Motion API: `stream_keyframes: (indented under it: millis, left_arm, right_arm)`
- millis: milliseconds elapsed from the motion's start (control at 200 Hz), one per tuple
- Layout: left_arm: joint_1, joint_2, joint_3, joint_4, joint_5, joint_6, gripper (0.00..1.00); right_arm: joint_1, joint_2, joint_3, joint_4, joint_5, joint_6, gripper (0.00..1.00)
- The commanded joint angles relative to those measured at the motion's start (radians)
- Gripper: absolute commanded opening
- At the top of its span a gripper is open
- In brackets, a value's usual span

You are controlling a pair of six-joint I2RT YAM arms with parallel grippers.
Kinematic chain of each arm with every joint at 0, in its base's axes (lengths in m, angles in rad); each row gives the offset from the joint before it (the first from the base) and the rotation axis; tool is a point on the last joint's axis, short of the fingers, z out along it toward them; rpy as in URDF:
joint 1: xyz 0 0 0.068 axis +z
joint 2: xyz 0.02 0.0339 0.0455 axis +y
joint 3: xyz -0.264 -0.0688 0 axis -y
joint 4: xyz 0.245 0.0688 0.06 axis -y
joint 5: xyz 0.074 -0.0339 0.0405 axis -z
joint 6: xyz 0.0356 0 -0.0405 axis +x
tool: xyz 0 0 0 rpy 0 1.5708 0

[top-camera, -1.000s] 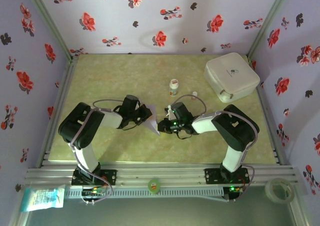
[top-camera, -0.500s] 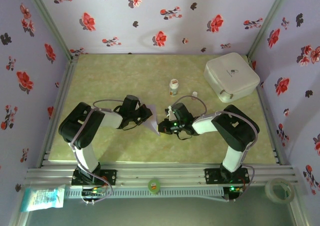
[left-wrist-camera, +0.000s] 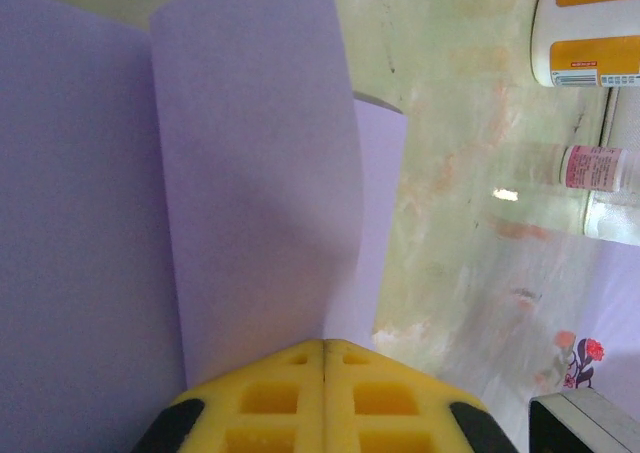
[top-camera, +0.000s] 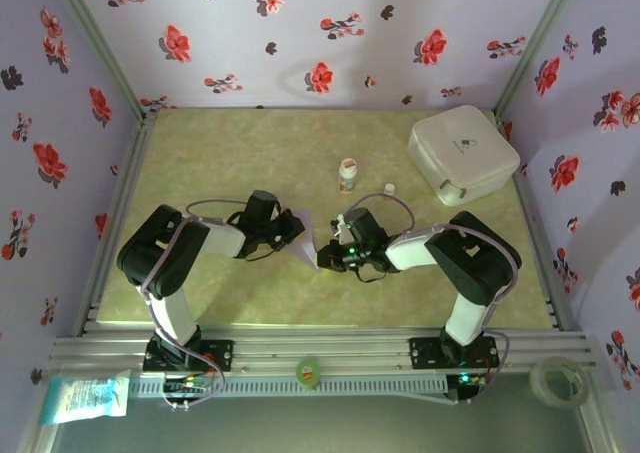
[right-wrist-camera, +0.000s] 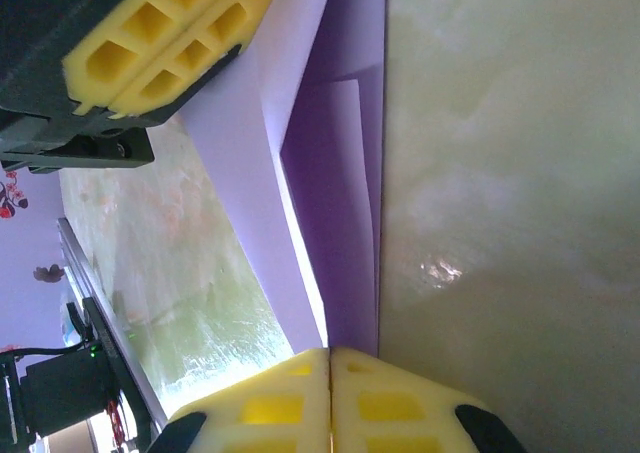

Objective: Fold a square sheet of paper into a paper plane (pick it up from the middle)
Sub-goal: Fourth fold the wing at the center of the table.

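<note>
The square sheet of paper (top-camera: 303, 241) is pale lilac and folded into a pointed, layered shape. It is held off the table's middle between both grippers. My left gripper (top-camera: 292, 235) is shut on one side of it. In the left wrist view the yellow fingertips (left-wrist-camera: 300, 368) meet on the paper (left-wrist-camera: 250, 173), which stands up in curved flaps. My right gripper (top-camera: 326, 257) is shut on the opposite edge. In the right wrist view the folded layers (right-wrist-camera: 335, 173) run up from the right gripper (right-wrist-camera: 330, 353) toward the left gripper's yellow fingers (right-wrist-camera: 160, 43).
A white rounded box (top-camera: 463, 153) sits at the back right. A white bottle with an orange label (top-camera: 347, 175) and a smaller bottle (top-camera: 388, 188) stand just behind the grippers. A tape roll (top-camera: 558, 381) and a green roll (top-camera: 308, 373) lie on the front rail.
My right gripper has closed the last bit on the paper's edge and shifted slightly toward the near right. The left gripper and the paper have stayed nearly still.
</note>
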Motion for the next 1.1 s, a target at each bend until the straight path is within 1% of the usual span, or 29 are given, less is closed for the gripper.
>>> stream_keyframes:
  millis: [0,320,415,545,680,735,765,845,885,980,1045,1095]
  left_arm:
    - [-0.004,0.030,-0.021,-0.035,-0.058,-0.003,0.03]
    - [-0.003,0.028,-0.023,-0.032,-0.060,-0.005,0.03]
    - [-0.003,0.030,-0.023,-0.030,-0.060,-0.005,0.03]
    - [-0.003,0.030,-0.021,-0.030,-0.058,-0.004,0.03]
    - [-0.003,0.030,-0.022,-0.030,-0.060,-0.006,0.03]
    - [-0.003,0.029,-0.022,-0.029,-0.060,-0.006,0.03]
    - [-0.004,0.029,-0.023,-0.029,-0.060,-0.005,0.03]
    - [-0.003,0.029,-0.024,-0.031,-0.059,-0.001,0.03]
    - [-0.003,0.030,-0.023,-0.031,-0.059,-0.002,0.03]
    - [-0.003,0.030,-0.026,-0.030,-0.061,0.000,0.03]
    - [-0.003,0.031,-0.027,-0.030,-0.060,0.000,0.03]
    - [-0.003,0.032,-0.026,-0.030,-0.058,0.000,0.03]
  right_arm:
    - [0.015,-0.006,-0.033,-0.112,-0.035,-0.011,0.04]
    - [0.017,-0.039,-0.046,-0.156,-0.031,-0.028,0.10]
    - [0.016,-0.035,-0.048,-0.168,-0.024,-0.040,0.09]
    - [0.020,-0.032,-0.050,-0.173,-0.019,-0.042,0.03]
    - [0.021,-0.033,-0.044,-0.200,-0.014,-0.055,0.02]
    - [0.022,-0.040,-0.042,-0.208,-0.010,-0.055,0.05]
    - [0.022,-0.051,-0.042,-0.204,-0.005,-0.049,0.09]
    - [0.019,-0.095,-0.033,-0.195,0.011,-0.034,0.15]
    - [0.016,-0.116,-0.023,-0.203,0.029,-0.030,0.20]
    - [0.009,-0.154,0.002,-0.228,0.059,-0.031,0.22]
    - [0.007,-0.173,0.012,-0.231,0.096,-0.022,0.28]
    - [0.010,-0.182,0.017,-0.224,0.111,-0.009,0.29]
